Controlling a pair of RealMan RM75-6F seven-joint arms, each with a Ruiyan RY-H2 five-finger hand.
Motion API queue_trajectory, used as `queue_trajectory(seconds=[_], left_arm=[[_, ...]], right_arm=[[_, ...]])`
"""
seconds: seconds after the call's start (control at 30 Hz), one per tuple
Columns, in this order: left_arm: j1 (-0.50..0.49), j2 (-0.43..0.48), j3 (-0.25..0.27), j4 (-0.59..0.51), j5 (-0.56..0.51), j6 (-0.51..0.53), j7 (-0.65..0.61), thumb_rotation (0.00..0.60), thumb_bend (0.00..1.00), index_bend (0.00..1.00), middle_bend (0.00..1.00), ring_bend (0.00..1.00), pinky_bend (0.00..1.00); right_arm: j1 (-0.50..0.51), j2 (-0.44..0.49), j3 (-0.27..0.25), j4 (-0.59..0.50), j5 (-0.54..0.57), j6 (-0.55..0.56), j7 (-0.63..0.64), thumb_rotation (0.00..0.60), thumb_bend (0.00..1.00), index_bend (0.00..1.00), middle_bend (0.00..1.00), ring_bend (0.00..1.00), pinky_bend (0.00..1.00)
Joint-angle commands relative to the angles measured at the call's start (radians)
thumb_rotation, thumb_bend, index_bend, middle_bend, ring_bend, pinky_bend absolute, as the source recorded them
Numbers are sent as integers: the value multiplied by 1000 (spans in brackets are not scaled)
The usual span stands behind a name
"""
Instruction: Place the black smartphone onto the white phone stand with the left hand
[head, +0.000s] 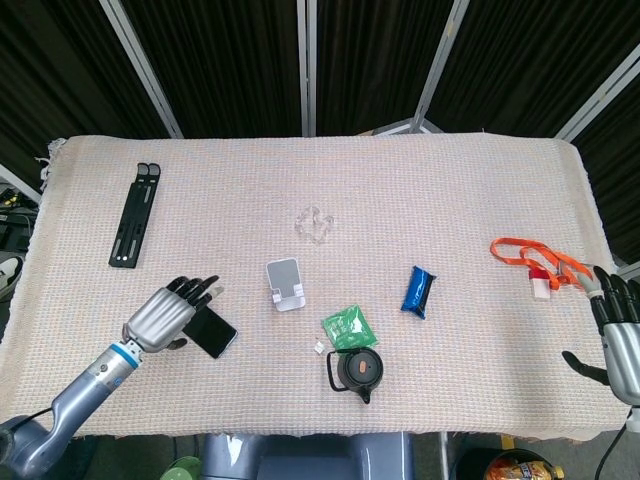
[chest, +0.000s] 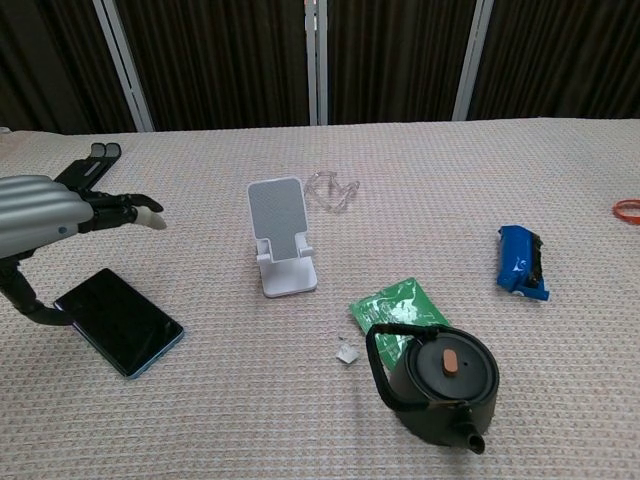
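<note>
The black smartphone (chest: 120, 321) lies flat on the cloth at the left front; in the head view its right end (head: 216, 335) shows beside my left hand. My left hand (head: 170, 311) (chest: 55, 215) hovers over the phone's left end with fingers spread and thumb hanging down beside it, holding nothing. The white phone stand (head: 286, 284) (chest: 282, 240) stands upright right of the phone, unoccupied. My right hand (head: 619, 337) is open at the table's right front edge, far from both.
A black teapot (chest: 436, 379), a green packet (chest: 396, 305) and a small clear scrap (chest: 347, 352) lie right of the stand. A blue wrapper (chest: 522, 262), a black folding bracket (head: 133, 214), a clear plastic piece (head: 314, 222) and an orange lanyard (head: 535, 259) lie further off.
</note>
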Motion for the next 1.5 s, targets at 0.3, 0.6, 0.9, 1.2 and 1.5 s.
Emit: queue_trajectory(seconds=[0.3,0.6,0.9,1.2,1.5], left_arm=[[-62,-64,40,130,-1,-62,22,600,0,133,33,155,197],[-79,-115,68,197,-11,-80,11,600,0,152,54,175,224],[-97,-152,82,234,-6,-68,-5,600,37,462,320,402,412],[-97,-124,83,202,1,-12,-13,600,146,604,410,476,462],[-85,11,72,68,52,118,37,600,146,603,410,476,462]], right_arm=[[12,-14,8,12,47,-33,-25,600,0,0,0,0,0],[16,-20,8,17,57,-44,-29,600,0,0,0,0,0],[17,-19,8,20,62,-49,-20,600,0,0,0,0,0],[15,-14,8,20,60,-48,-5,600,0,0,0,0,0],[10,-1,5,8,44,-36,19,600,0,0,0,0,0]])
